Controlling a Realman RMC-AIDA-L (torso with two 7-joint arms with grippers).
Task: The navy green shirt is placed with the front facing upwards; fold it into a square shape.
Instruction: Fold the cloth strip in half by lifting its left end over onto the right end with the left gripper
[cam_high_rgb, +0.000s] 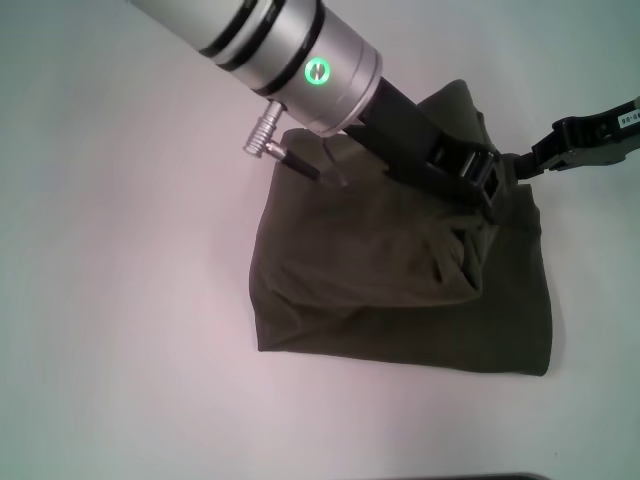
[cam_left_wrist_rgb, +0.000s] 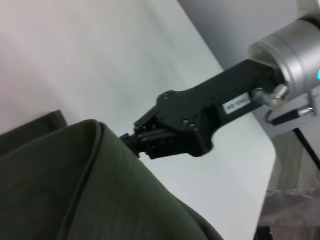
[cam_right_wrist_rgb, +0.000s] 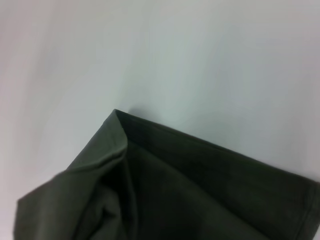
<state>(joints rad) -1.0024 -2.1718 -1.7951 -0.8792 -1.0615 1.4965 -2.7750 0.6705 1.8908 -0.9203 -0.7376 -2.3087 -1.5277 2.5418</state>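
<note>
A plain white desk (cam_high_rgb: 120, 300) fills the scene. A dark strip (cam_high_rgb: 480, 476) shows along its near edge.

Left claw (cam_high_rgb: 487, 185) lowered, right claw (cam_left_wrist_rgb: 134, 136) just beside.

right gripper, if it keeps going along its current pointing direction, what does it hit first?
Most likely the navy green shirt: the right gripper points at its far right edge, about touching it. Beyond lies the left gripper, though depth is unclear.

A plain robot test bench, likely a lab, a bare white surface (cam_high_rgb: 120, 300) filling the views, grey wall behind, cables past its edge
</note>
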